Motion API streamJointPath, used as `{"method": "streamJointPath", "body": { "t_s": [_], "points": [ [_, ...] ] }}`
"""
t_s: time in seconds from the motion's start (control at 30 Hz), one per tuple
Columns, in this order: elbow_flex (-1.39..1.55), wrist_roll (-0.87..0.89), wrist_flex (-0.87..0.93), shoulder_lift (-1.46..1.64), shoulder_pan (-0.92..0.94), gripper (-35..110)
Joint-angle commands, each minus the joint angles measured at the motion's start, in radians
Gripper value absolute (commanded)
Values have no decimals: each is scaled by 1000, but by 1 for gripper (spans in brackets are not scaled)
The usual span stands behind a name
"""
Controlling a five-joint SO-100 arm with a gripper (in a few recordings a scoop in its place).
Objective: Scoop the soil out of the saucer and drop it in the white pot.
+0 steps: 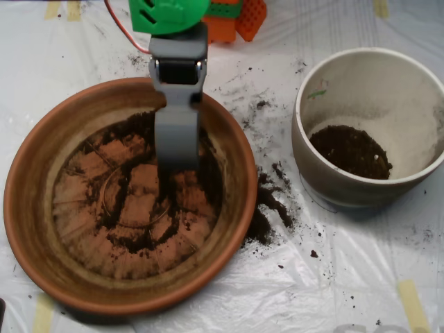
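The terracotta saucer [41, 229] fills the left half of the overhead view. Thin streaks and clumps of dark soil [132, 208] lie over its ridged base, thickest along the upper and right inner wall. My grey scoop [177, 156] reaches down from the top into the saucer's upper middle, its tip held above the soil there. The white pot [416, 104] stands at the right, apart from the saucer, with a patch of soil [350, 151] on its bottom.
Spilled soil [270, 205] lies on the white plastic sheet between saucer and pot, with crumbs scattered above. The green and orange arm parts [208, 14] sit at the top edge. Yellow tape strips [413, 305] hold the sheet.
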Motion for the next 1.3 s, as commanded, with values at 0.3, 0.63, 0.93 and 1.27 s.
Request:
{"method": "streamJointPath", "body": {
  "t_s": [0.3, 0.63, 0.93, 1.27],
  "points": [
    [46, -37, -75, -241, 149, 41],
    [-318, -14, 57, -603, 172, 42],
    [-360, -104, 100, -635, 195, 10],
    [-348, -178, 120, -578, 256, 7]
  ]
}}
